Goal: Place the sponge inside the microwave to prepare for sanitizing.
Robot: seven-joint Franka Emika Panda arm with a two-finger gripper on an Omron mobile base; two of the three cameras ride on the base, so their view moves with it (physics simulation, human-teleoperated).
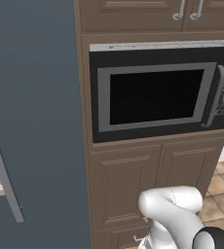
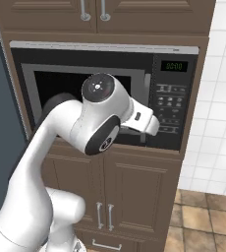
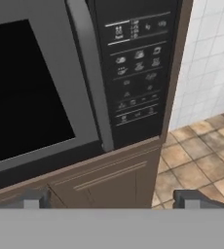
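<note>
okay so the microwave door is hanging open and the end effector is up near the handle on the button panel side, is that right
Not quite. The microwave door is shut, its dark window flush in the grey frame, as the left base view shows. The rest holds: the end effector is up near the curved handle, beside the button panel, as the hand view shows.

The microwave is set between upper cabinets and lower cabinets. Its handle is mounted right of the window, with the button panel beyond.
</note>
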